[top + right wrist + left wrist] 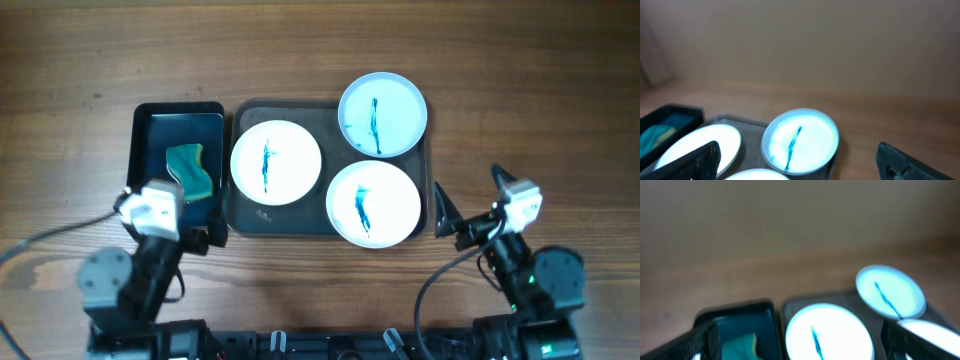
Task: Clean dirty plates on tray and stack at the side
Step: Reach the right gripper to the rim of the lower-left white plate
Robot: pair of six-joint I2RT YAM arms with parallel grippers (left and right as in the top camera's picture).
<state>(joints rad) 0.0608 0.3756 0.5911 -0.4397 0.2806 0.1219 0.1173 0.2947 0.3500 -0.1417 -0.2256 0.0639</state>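
On a wooden table (320,50) by a beige wall (800,40).
Counted three plates (275,162), two trays (322,112), left claw (172,205), right claw (468,190), both splayed wide, empty.

surface: wooden table (500,60) | directly on it: grey-brown tray (325,115) | just beside: black tray (165,125)

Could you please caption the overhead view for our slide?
Three smeared plates on the grey tray, a sponge in the black tray alongside, left gripper and right gripper open and empty.

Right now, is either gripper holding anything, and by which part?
Nothing is held: the left gripper and right gripper are both open and empty, clear of the plates.
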